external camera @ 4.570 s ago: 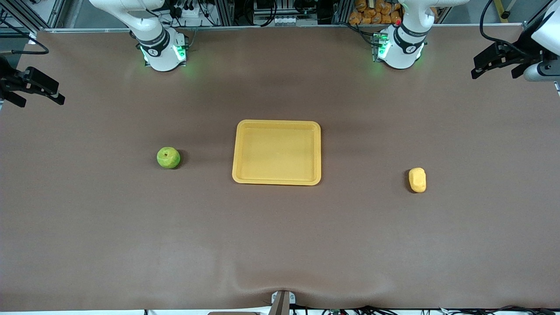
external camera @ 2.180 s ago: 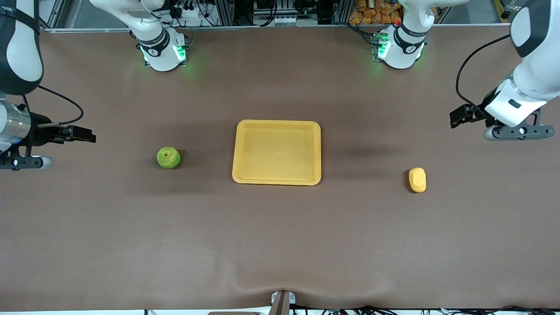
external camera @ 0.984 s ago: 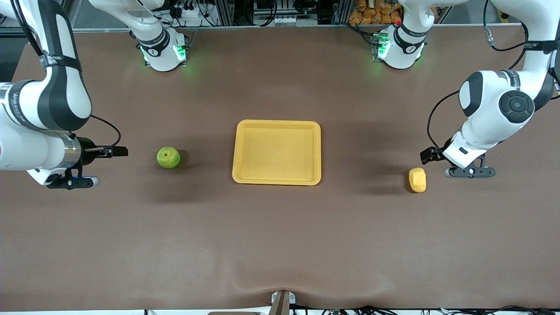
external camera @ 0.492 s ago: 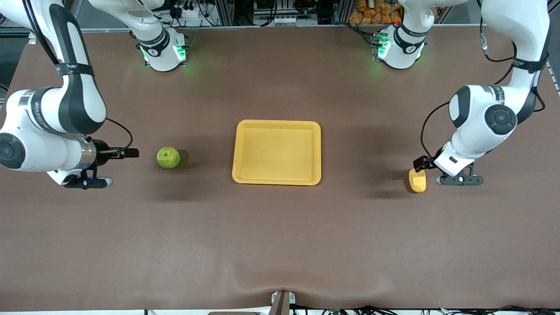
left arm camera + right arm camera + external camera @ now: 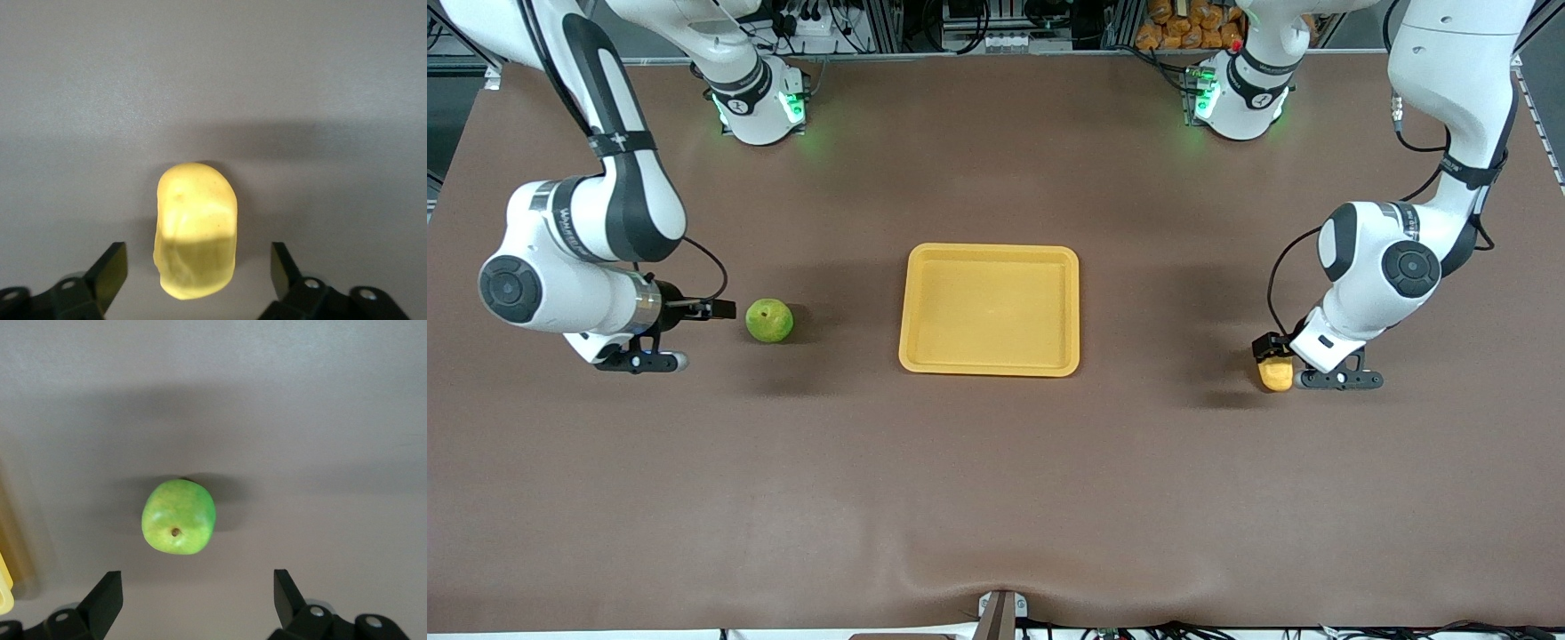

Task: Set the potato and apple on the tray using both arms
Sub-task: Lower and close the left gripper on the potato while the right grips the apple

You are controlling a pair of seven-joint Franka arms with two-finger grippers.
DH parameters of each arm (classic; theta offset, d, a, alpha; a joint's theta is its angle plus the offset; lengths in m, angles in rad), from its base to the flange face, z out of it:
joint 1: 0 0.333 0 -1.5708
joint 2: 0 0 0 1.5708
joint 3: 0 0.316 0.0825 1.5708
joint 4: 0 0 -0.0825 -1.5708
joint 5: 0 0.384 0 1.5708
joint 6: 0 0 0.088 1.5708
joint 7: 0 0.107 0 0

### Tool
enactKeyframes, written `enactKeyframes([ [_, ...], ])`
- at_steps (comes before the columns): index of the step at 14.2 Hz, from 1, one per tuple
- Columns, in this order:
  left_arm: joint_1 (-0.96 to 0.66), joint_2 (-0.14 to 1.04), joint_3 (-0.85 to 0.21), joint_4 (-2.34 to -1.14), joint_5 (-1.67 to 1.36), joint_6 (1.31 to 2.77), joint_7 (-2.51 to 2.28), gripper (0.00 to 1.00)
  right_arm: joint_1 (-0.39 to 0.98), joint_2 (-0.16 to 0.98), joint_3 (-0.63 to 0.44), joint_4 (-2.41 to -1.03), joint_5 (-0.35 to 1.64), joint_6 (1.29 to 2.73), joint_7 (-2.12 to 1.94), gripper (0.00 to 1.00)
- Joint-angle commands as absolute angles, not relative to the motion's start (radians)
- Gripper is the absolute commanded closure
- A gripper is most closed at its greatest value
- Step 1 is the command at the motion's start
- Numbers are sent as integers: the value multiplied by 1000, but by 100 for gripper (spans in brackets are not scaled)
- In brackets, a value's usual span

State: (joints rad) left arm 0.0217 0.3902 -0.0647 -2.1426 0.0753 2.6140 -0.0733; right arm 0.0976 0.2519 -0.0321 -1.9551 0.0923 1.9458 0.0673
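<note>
A wide brown table (image 5: 996, 498) fills the front view, bare along the edge closest to the camera. Moving up from there, the first thing is the potato (image 5: 1276, 374), a small oblong yellow lump lying on the table toward the left arm's end, a little nearer the camera than the other items. The left gripper (image 5: 1272, 348) is directly over it, low, covering part of the potato. In the left wrist view the potato (image 5: 195, 231) lies lengthwise between the two black fingers (image 5: 107, 275), which are spread wide with a clear gap on each side (neither finger touches it). Next is the tray (image 5: 990, 256), a flat yellow-orange rectangle with rounded corners and a low rim, at the middle of the table with nothing in it. Level with the tray, toward the right arm's end, sits the apple (image 5: 769, 320), round and green, its stem dimple facing up. The right gripper (image 5: 723, 309) is just beside it, on the side away from the tray, well above the table. In the right wrist view the apple (image 5: 179, 516) lies ahead of the fingers (image 5: 106, 598), which are spread wide and do not reach it; a sliver of the tray (image 5: 5, 590) shows at the edge. Farthest from the camera, the two white arm bases stand along the table's edge.
</note>
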Motion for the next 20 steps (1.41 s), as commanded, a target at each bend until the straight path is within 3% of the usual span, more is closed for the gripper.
enactKeyframes([
  [1,40,428,-72,-2132,92,2660,-89,10,124,195,-34,-2045,98,2015,107,0],
  [13,43,445,-72,-2132,89,2669,-89,25,129,199,-34,-2160,98,2200,107,0],
  [17,41,446,-72,-2132,89,2669,-89,36,135,204,-32,-2177,98,2233,112,0],
  [20,40,446,-72,-2132,89,2668,-89,53,160,210,-32,-2206,98,2310,140,0],
])
